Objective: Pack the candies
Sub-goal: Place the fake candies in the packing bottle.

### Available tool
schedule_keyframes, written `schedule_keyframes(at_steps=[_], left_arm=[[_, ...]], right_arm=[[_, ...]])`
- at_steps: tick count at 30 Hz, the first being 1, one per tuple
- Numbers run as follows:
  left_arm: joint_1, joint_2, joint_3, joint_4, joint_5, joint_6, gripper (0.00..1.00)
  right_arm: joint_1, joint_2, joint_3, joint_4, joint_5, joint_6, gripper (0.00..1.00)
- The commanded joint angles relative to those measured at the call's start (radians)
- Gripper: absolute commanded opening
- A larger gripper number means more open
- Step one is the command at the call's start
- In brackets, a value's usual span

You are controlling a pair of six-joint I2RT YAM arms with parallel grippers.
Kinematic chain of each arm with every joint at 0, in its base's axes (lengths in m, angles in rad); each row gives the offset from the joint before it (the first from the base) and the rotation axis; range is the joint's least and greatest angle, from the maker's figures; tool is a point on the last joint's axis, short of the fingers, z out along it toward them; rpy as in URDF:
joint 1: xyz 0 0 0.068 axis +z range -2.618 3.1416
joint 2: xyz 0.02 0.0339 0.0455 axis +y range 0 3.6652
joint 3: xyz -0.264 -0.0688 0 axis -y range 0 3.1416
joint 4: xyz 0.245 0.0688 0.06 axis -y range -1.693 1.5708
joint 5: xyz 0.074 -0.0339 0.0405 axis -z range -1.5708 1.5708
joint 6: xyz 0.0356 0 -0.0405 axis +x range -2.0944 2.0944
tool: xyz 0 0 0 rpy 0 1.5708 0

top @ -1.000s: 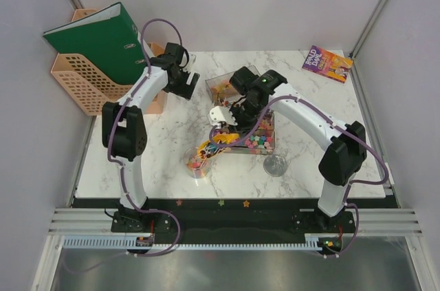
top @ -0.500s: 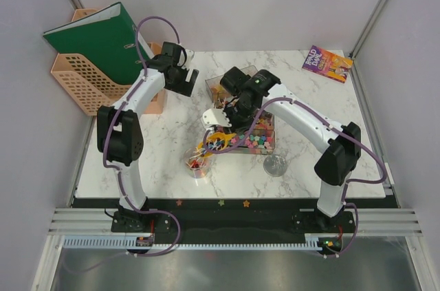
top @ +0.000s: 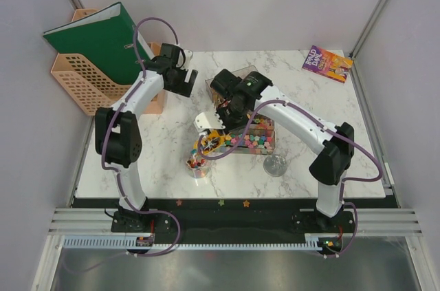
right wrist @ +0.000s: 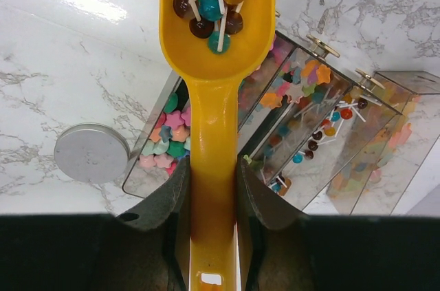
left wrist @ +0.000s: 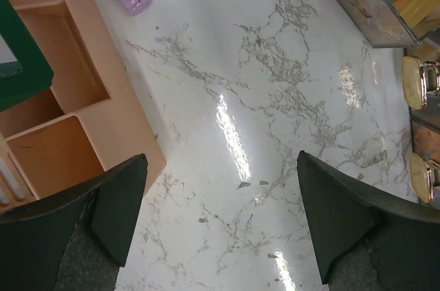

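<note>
The right gripper (right wrist: 212, 167) is clamped shut on the handle of the yellow scoop (right wrist: 213, 115), one finger on each side. The scoop's bowl is loaded with candies (right wrist: 210, 9) — brown, teal and orange balls on thin white sticks. In the top view the bowl hangs near the clear cup (top: 197, 167), at about the cup's 1 o'clock; whether it is over the rim cannot be told. The cup stands upright on the marble table (left wrist: 227, 64), toward 7 o'clock from the table's middle, with a small heap of coloured sweets inside. More candies lie in the clear compartment box (right wrist: 295, 188) under the right arm: pink, green and orange flower-shaped pieces in the compartment nearest the scoop handle, and more stick candies in the next one. A round silver lid (right wrist: 91, 153) lies flat on the marble just beside the box's corner, at the box's 5 o'clock in the top view. The left gripper (left wrist: 221, 160) hangs wide open with nothing between its fingers, above bare marble at the table's 11 o'clock. It is beside the peach file organiser (left wrist: 89, 126), which holds a green binder (top: 96, 36). A paperback (top: 327, 64) lies at the table's 1 o'clock corner, well apart from both arms.
</note>
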Motion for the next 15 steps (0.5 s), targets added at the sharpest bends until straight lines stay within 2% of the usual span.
schedule_keyframes(at_steps=[1, 15], left_arm=[[0.005, -0.085, -0.01, 0.055, -0.013, -0.02, 0.96], [0.006, -0.089, -0.01, 0.09, -0.015, -0.005, 0.97]], right_arm=[[0.016, 0.004, 0.033, -0.104, 0.096, -0.011, 0.0], [0.059, 0.013, 0.058, -0.129, 0.221, -0.017, 0.0]])
